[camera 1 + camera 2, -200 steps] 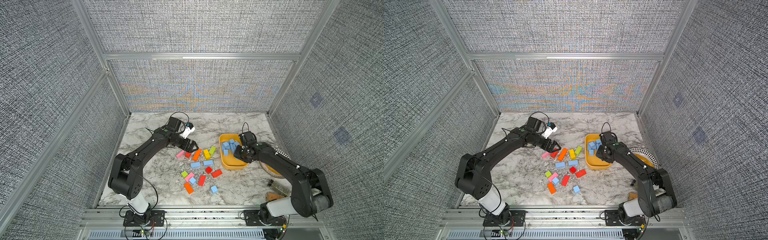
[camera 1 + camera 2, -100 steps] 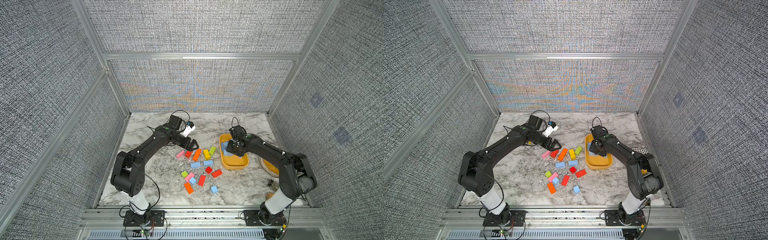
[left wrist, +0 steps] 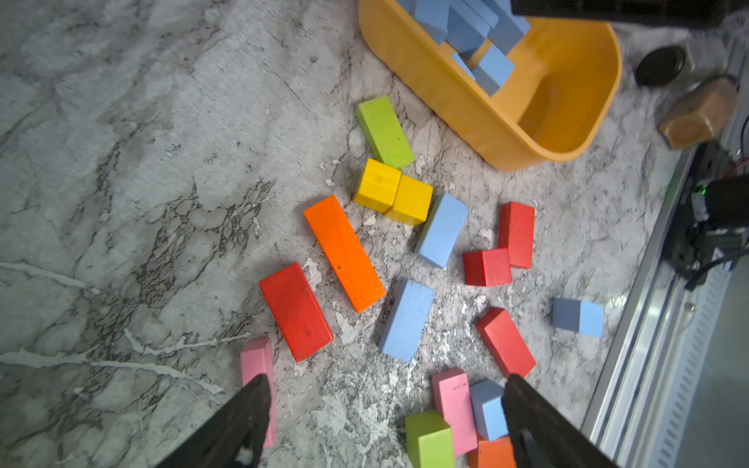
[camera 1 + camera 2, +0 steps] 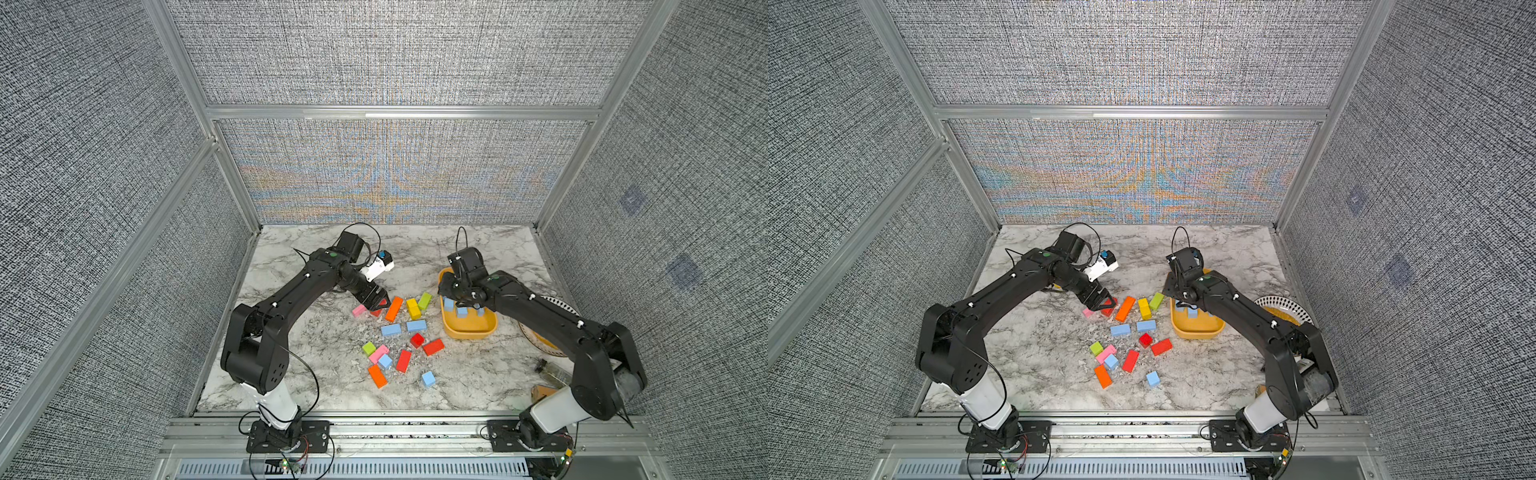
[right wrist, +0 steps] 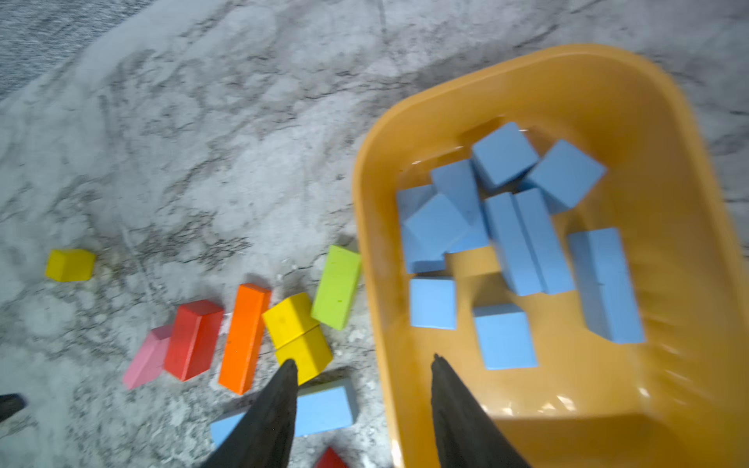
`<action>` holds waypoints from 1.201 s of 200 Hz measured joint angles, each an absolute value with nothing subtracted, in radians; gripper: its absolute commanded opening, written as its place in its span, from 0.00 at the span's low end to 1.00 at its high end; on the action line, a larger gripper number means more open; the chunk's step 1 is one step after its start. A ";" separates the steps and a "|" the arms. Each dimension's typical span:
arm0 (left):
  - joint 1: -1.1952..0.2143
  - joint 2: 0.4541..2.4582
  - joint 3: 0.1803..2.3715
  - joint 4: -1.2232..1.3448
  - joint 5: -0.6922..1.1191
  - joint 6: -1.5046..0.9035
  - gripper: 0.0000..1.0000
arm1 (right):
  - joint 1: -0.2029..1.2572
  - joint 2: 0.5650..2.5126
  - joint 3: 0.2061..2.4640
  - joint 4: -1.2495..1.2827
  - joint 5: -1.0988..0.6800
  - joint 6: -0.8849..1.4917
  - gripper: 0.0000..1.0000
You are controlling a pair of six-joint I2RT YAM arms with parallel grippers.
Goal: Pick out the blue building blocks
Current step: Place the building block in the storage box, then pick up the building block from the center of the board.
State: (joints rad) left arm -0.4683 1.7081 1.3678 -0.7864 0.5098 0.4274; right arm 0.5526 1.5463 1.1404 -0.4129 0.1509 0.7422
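Bench: a grey and white marble-look bench (image 4: 291, 374) fills the lower middle of both top views.
Nearest blue block: a small matte sky-blue cube (image 4: 428, 379) sits alone, lowest in the frame and apart from the others.
Next blue block: a second sky-blue cube (image 4: 385, 361) sits a bit higher and to the left, touching a pink wooden brick (image 4: 377, 354).
Blue bricks: two long sky-blue bricks (image 4: 391, 330) lie side by side higher up, just left of the tub.
Left end effector: the left end effector (image 3: 386, 379) has its two black fingers wide apart and holds nothing. In a top view it hangs up and left of the blue bricks, over a red block and a pink one, not over a blue one.
Tub: a rounded orange-yellow plastic tub (image 4: 469, 332) stands right of the pile.
Blue heap: about ten sky-blue blocks (image 5: 510, 243) lie inside the tub.
Right end effector: the right end effector (image 5: 362, 362) hangs over the tub's rim on the pile side. Its fingers are apart and empty.
Done: most of the blue ones look sorted.
Left to do: four blue blocks are out on the bench, so I think the job is well past half.
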 measured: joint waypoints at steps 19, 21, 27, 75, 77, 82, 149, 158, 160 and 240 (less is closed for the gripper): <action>-0.504 1.706 1.335 -0.818 0.484 0.557 0.86 | 0.620 1.564 1.119 -0.334 0.143 0.764 0.52; -0.509 1.708 1.332 -0.823 0.480 0.570 0.86 | 0.626 1.567 1.117 -0.325 0.142 0.766 0.52; -0.521 1.713 1.326 -0.835 0.470 0.602 0.85 | 0.642 1.574 1.113 -0.305 0.137 0.771 0.52; -0.619 1.784 1.289 -0.838 0.383 0.711 0.80 | 0.670 1.557 1.056 -0.222 0.134 0.813 0.49; -0.622 1.786 1.289 -0.838 0.380 0.711 0.80 | 0.670 1.554 1.053 -0.220 0.135 0.813 0.49; -0.629 1.793 1.289 -0.834 0.368 0.712 0.79 | 0.670 1.543 1.043 -0.216 0.138 0.816 0.49; -0.709 1.894 1.308 -0.781 0.231 0.727 0.64 | 0.666 1.403 0.894 -0.168 0.173 0.854 0.49; -0.711 1.910 1.312 -0.776 0.215 0.727 0.62 | 0.665 1.385 0.882 -0.168 0.177 0.859 0.49; -0.711 1.914 1.312 -0.775 0.211 0.728 0.61 | 0.665 1.381 0.879 -0.169 0.178 0.861 0.49; -0.727 1.996 1.346 -0.730 0.125 0.734 0.23 | 0.667 1.208 0.763 -0.179 0.241 0.907 0.49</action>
State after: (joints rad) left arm -0.7273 1.9957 1.3464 -0.7303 0.1246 0.7338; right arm 0.6670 1.2083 0.7628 -0.1787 0.2413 0.9070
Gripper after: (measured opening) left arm 0.294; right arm 0.492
